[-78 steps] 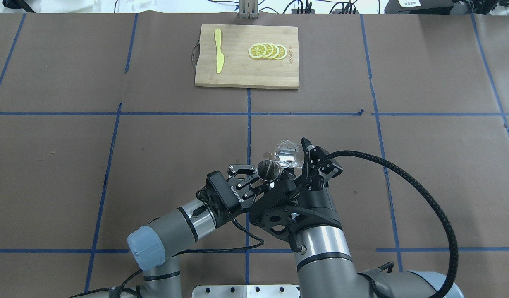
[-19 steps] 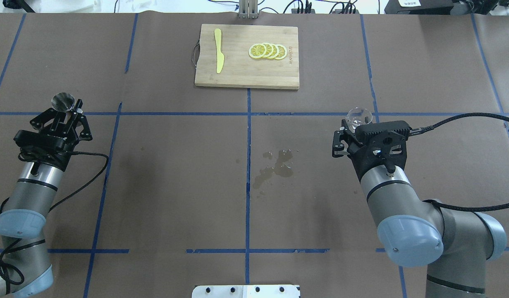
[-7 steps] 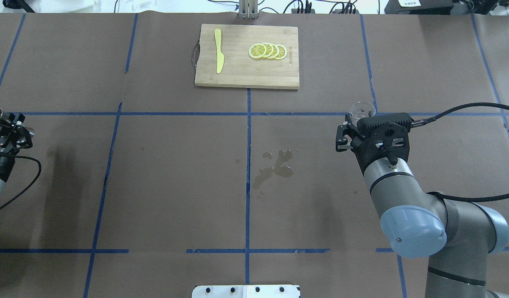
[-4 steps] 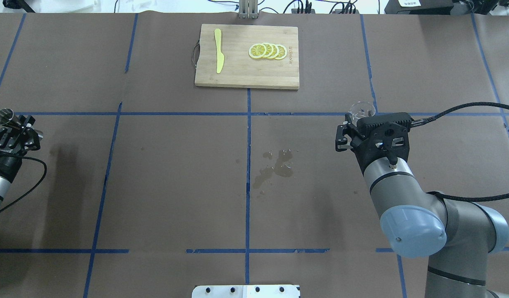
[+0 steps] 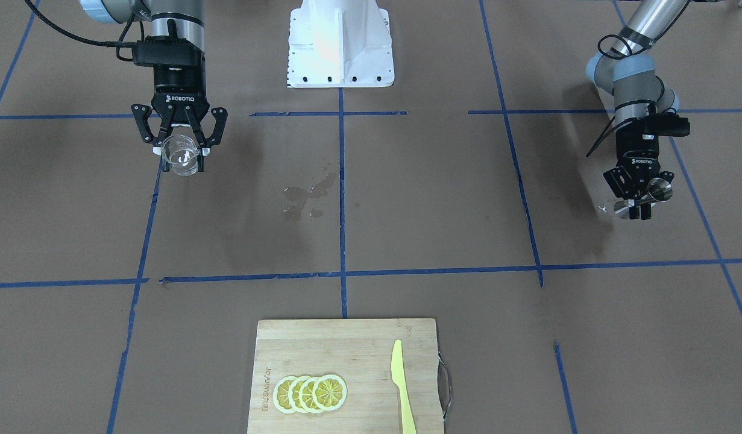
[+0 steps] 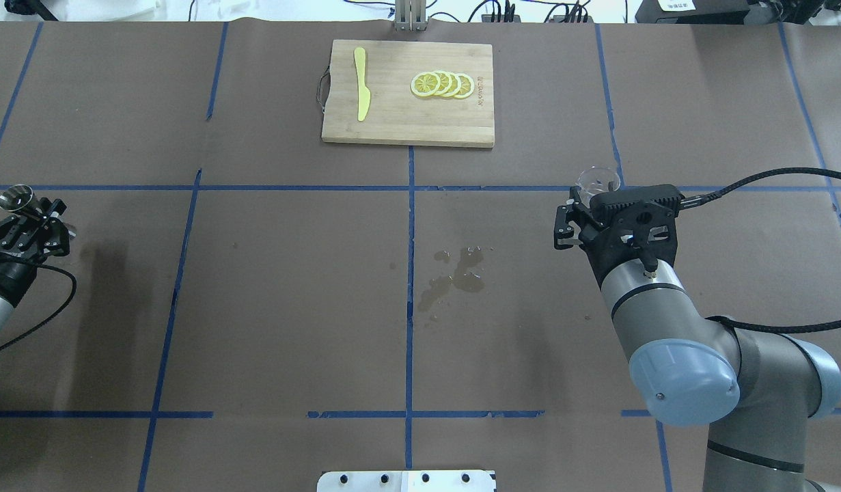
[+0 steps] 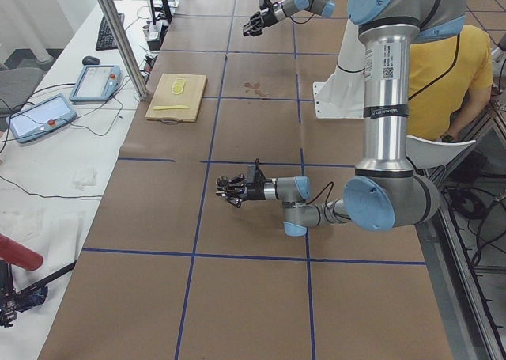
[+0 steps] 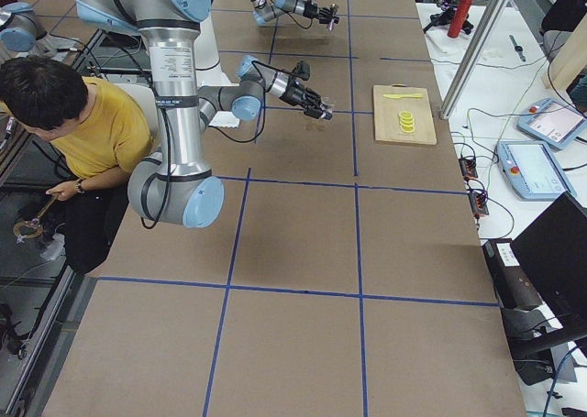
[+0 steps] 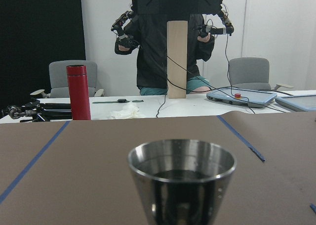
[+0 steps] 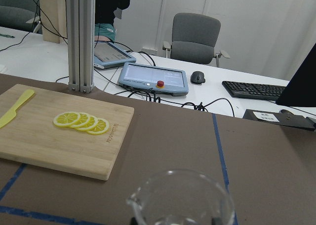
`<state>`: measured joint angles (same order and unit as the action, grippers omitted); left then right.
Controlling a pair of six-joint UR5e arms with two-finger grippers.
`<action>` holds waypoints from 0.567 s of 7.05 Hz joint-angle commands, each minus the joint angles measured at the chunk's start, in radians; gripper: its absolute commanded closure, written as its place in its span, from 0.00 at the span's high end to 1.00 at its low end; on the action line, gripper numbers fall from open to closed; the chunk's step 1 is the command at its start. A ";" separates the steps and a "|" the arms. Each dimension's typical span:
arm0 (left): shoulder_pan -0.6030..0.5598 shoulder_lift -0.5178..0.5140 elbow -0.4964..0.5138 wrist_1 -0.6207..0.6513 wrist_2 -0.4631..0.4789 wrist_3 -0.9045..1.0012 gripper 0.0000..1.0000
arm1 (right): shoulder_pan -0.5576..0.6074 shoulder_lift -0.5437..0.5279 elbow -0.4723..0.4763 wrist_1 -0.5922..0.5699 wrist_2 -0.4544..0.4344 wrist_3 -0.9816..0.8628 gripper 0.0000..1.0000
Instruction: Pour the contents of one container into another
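Note:
The shiny steel jigger [image 6: 15, 197] is at the table's far left, upright, with my left gripper [image 6: 29, 212] shut on its waist. The left wrist view shows its rim [image 9: 181, 158] close up with dark liquid inside. In the front-facing view the jigger [image 5: 659, 191] and left gripper [image 5: 639, 208] sit at the right. On the right side of the table my right gripper [image 6: 593, 199] is shut on the small clear glass measuring cup [image 6: 598, 181], upright. The front-facing view shows that cup [image 5: 181, 161] between the spread fingers of the right gripper [image 5: 182, 147]. The cup's spout and rim [image 10: 180, 198] fill the right wrist view's bottom.
A wet spill [image 6: 454, 277] darkens the brown paper at mid-table. A wooden cutting board [image 6: 393, 126] at the back holds lemon slices [image 6: 442, 84] and a yellow knife [image 6: 361, 82]. A seated person [image 8: 83, 124] in yellow is beside the robot base.
Earlier both grippers met at mid-table with the cup tilted over the jigger. They now stand far apart. In the last second the left gripper moved slightly rightward with the jigger; the right stayed still.

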<state>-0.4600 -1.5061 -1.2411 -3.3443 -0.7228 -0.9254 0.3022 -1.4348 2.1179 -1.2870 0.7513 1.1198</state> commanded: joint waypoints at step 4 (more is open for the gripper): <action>0.006 0.003 0.017 0.008 -0.053 -0.012 0.00 | 0.000 0.001 0.002 0.000 -0.001 0.000 0.00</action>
<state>-0.4568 -1.5045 -1.2277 -3.3380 -0.7685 -0.9363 0.3022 -1.4349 2.1197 -1.2870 0.7501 1.1198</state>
